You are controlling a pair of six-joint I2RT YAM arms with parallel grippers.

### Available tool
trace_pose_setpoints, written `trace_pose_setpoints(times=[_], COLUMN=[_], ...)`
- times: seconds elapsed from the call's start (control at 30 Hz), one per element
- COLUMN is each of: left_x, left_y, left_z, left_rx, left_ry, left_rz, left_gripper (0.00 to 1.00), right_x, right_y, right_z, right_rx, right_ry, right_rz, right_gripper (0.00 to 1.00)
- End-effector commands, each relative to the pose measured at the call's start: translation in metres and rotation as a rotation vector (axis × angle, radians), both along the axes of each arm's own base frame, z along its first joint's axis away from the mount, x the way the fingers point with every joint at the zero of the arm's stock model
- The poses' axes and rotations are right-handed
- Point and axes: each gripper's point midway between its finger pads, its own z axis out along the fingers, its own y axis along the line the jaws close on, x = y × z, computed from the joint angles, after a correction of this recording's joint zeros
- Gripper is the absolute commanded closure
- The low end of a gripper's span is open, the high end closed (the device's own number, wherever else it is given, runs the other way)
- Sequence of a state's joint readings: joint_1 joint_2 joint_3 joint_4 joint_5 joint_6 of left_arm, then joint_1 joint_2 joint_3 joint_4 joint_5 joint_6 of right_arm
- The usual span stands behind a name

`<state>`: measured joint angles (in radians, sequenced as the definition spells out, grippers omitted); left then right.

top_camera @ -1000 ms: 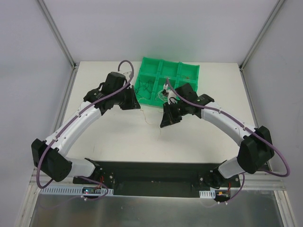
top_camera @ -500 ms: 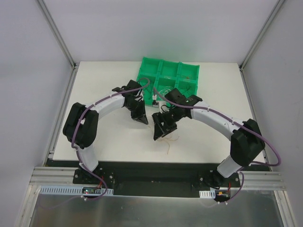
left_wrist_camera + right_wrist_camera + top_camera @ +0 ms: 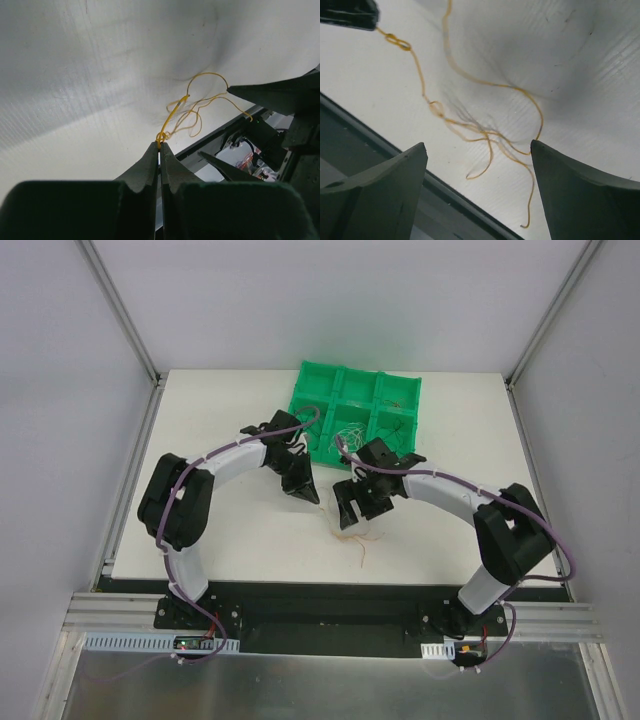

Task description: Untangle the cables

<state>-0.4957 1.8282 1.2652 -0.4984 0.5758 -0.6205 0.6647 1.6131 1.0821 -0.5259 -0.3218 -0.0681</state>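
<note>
A loose tangle of thin orange cables [image 3: 352,537] lies on the white table in front of the green tray [image 3: 362,371]. My left gripper [image 3: 307,496] is shut on one knotted end of an orange cable [image 3: 176,106], which hangs from the pinched tips [image 3: 161,143]. My right gripper [image 3: 478,144] stands open over the tangle [image 3: 470,131], low above the table. One strand touches the tip of its right finger [image 3: 555,170]; nothing sits between the jaws. More fine wires [image 3: 349,434] lie in the tray's compartments.
The two grippers are close together near the table's middle front; the left fingertip [image 3: 350,14] shows at the right wrist view's top left. The black base rail [image 3: 320,605] runs along the near edge just below the tangle.
My right gripper has opened and let the orange strands drop onto the table. Both grippers have moved away from the tray toward the front, the left still pinching its end.
</note>
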Motion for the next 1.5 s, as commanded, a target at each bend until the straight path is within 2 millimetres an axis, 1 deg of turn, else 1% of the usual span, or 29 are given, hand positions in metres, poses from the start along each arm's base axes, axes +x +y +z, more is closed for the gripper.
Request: trace_pose_setpoints(times=[0.0, 0.13, 0.17, 0.27, 0.33, 0.43, 0.53, 0.63, 0.7, 0.77, 0.83, 0.9, 0.97, 1.0, 1.1, 1.17, 1.2, 1.23, 1.3, 1.33, 1.4, 1.43, 1.47], left_x=[-0.004, -0.004, -0.004, -0.003, -0.004, -0.006, -0.006, -0.006, -0.006, -0.006, -0.008, -0.010, -0.013, -0.014, -0.015, -0.015, -0.013, -0.011, -0.004, -0.001, 0.008, 0.011, 0.015], left_y=[-0.003, -0.006, -0.007, -0.009, -0.010, -0.011, -0.012, -0.014, -0.017, -0.020, -0.022, -0.025, -0.025, -0.026, -0.028, -0.029, -0.027, -0.026, -0.021, -0.018, -0.011, -0.007, -0.001], left_z=[-0.004, -0.005, -0.005, -0.004, -0.005, -0.007, -0.009, -0.008, -0.007, -0.004, -0.002, 0.001, 0.000, 0.001, 0.007, 0.014, 0.016, 0.020, 0.030, 0.038, 0.057, 0.066, 0.073], left_rx=[-0.028, -0.038, -0.042, -0.048, -0.053, -0.060, -0.063, -0.080, -0.102, -0.125, -0.150, -0.179, -0.190, -0.197, -0.234, -0.256, -0.256, -0.262, -0.273, -0.279, -0.293, -0.292, -0.281], left_ry=[0.047, 0.066, 0.071, 0.079, 0.096, 0.116, 0.121, 0.131, 0.141, 0.144, 0.153, 0.167, 0.182, 0.183, 0.190, 0.178, 0.169, 0.149, 0.103, 0.072, -0.014, -0.050, -0.082], left_rz=[-0.008, -0.007, -0.005, -0.002, -0.001, 0.003, 0.005, 0.007, 0.011, 0.014, 0.015, 0.016, 0.021, 0.020, 0.023, 0.016, 0.018, 0.019, 0.027, 0.029, 0.035, 0.041, 0.054], left_gripper=[1.00, 1.00, 1.00, 1.00, 1.00, 1.00, 1.00, 1.00, 1.00, 1.00, 1.00, 1.00, 1.00, 1.00, 1.00, 1.00, 1.00, 1.00, 0.99, 0.93, 0.74, 0.66, 0.54], right_x=[0.021, 0.004, 0.000, -0.003, -0.005, -0.010, -0.025, -0.034, -0.035, -0.026, -0.021, -0.014, -0.006, -0.004, -0.002, 0.002, 0.003, 0.005, 0.008, 0.008, 0.011, 0.014, 0.017], right_y=[0.003, 0.015, 0.017, 0.017, 0.019, 0.022, 0.030, 0.030, 0.025, 0.013, 0.010, 0.010, 0.006, 0.005, 0.009, 0.015, 0.015, 0.014, 0.014, 0.014, 0.016, 0.017, 0.018], right_z=[-0.018, -0.031, -0.034, -0.043, -0.045, -0.041, -0.041, -0.050, -0.059, -0.068, -0.073, -0.074, -0.074, -0.074, -0.069, -0.056, -0.051, -0.043, -0.029, -0.021, -0.001, 0.012, 0.023], right_rx=[-0.006, 0.062, 0.057, -0.007, -0.033, -0.044, -0.022, -0.088, -0.164, -0.275, -0.314, -0.343, -0.374, -0.384, -0.348, -0.295, -0.286, -0.275, -0.232, -0.200, -0.135, -0.103, -0.072], right_ry=[-0.101, -0.072, -0.077, -0.088, -0.109, -0.125, -0.128, -0.144, -0.163, -0.206, -0.215, -0.234, -0.260, -0.273, -0.301, -0.342, -0.357, -0.373, -0.382, -0.384, -0.399, -0.413, -0.423], right_rz=[0.007, 0.076, 0.092, 0.099, 0.102, 0.101, 0.144, 0.180, 0.179, 0.140, 0.125, 0.105, 0.089, 0.089, 0.103, 0.101, 0.103, 0.098, 0.081, 0.069, 0.037, 0.018, 0.000], right_gripper=[0.13, 0.13, 0.13, 0.13, 0.13, 0.14, 0.14, 0.14, 0.14, 0.15, 0.18, 0.24, 0.37, 0.40, 0.68, 0.87, 0.95, 1.00, 1.00, 1.00, 1.00, 1.00, 1.00])
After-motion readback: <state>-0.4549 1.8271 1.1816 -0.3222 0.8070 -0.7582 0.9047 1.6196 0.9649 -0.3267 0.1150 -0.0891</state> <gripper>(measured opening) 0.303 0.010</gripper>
